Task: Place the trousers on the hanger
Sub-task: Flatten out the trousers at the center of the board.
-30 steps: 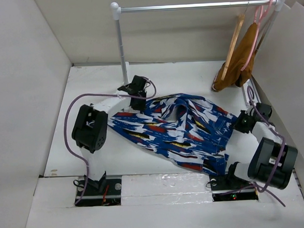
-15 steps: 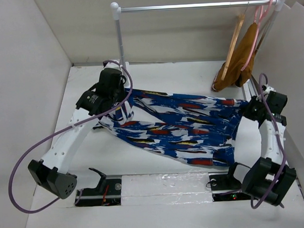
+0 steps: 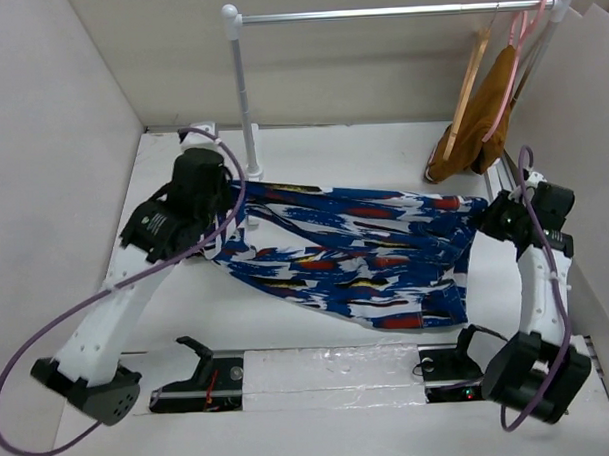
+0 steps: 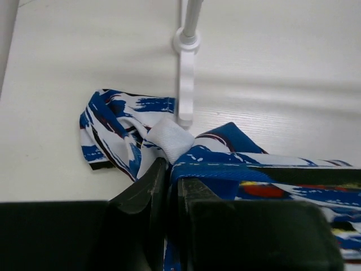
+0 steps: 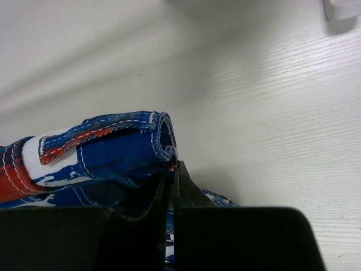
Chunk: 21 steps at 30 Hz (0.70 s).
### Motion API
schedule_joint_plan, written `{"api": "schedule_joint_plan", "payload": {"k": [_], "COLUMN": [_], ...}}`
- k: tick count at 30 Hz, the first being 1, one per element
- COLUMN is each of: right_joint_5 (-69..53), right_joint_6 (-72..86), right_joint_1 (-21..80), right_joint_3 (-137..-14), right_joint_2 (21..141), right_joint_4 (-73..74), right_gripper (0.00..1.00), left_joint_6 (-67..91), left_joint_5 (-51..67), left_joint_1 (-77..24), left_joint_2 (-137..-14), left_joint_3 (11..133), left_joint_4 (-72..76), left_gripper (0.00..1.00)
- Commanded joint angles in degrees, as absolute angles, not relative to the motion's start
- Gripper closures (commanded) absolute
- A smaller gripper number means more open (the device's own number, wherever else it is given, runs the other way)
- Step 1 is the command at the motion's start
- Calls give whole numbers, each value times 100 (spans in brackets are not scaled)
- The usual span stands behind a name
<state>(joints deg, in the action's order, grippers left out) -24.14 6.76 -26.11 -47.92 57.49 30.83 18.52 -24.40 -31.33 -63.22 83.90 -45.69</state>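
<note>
You can see the trousers [image 3: 356, 256] pulled out long across the white surface [image 3: 362, 151], reaching from one side to the other. Your left pincer [image 4: 171, 172] is squeezed tight on one end of the trousers, with a bunch of cloth poking out past its tips, close to the white rack foot [image 4: 185, 79]. Your right pincer [image 5: 171, 172] is squeezed tight on the other end, just under a thick rolled edge with stitches. The hanger [image 3: 467, 82] hangs on the rail [image 3: 387, 13] at the far right, next to a brown garment [image 3: 486, 112] on a pink hanger [image 3: 512, 76]. The trousers are well apart from the hanger.
</note>
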Motion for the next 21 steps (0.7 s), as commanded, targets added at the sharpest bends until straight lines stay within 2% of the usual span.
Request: {"api": "schedule_joint_plan", "payload": {"k": [1, 3, 4, 5, 6, 7, 8, 9, 11, 12, 14, 15, 17, 18, 20, 21], "right_joint_5": [-299, -228, -159, 181, 254, 237, 115, 132, 44, -321, -771, -791, -1122, -1203, -1352, -1406], "right_joint_6": [623, 668, 616, 589, 563, 449, 361, 317, 167, 123, 149, 149, 211, 237, 448, 535], "right_joint_1": [-3023, -3076, -3076, -3076, -3076, -3076, -3137, -3138, -3085, -3085, -2823, -2673, -2357, -1947, -1400, -658], "right_joint_3": [-5008, -5412, -5658, -6078, -6265, -6449, -6625, -6949, -7023, -6814, -6532, -6165, -5689, -5408, -4643, -4345], "right_joint_2": [6746, 7214, 7451, 7801, 7961, 8102, 8312, 8367, 8236, 7887, 7473, 7018, 6498, 5990, 5469, 5206], "right_joint_4": [2032, 2135, 2292, 2364, 2434, 2548, 2618, 2776, 2857, 2761, 2664, 2646, 2515, 2444, 2304, 2137], "right_gripper": [100, 100, 100, 100, 100, 88, 74, 54, 36, 27, 25, 25, 32, 47, 87, 100], "left_joint_6": [1345, 1134, 1195, 1265, 1387, 1554, 1704, 1923, 2021, 2091, 2258, 2381, 2803, 2908, 3015, 2945], "left_joint_5": [-4456, -4640, -4545, -4326, -4107, -3904, -3876, -3876, -4025, -4017, -3500, -3359, -2815, -2578, -1971, -1760], "left_joint_1": [-2602, -2602, -2602, -2532, -2531, -2531, -2531, -2610, -2689, -2689, -2367, -2208, -1813, -1376, -1021, -950], "left_joint_2": [-7315, -8038, -8921, -9391, -9831, -10705, -11010, -11161, -10752, -10410, -9241, -8924, -8097, -7938, -7472, -7340], "left_joint_3": [8235, 8898, 9364, 9839, 11149, 11893, 12492, 13090, 12467, 11201, 9955, 8862, 8054, 7372, 6823, 6298], "left_joint_4": [-3659, -3105, -3111, -3172, -3852, -4319, -4768, -5251, -5021, -4314, -3616, -3125, -2858, -2700, -2585, -2358], "left_gripper": [100, 100, 73, 51, 30, 8, 3, 2, 1, 1, 1, 1, 1, 1, 4, 8]}}
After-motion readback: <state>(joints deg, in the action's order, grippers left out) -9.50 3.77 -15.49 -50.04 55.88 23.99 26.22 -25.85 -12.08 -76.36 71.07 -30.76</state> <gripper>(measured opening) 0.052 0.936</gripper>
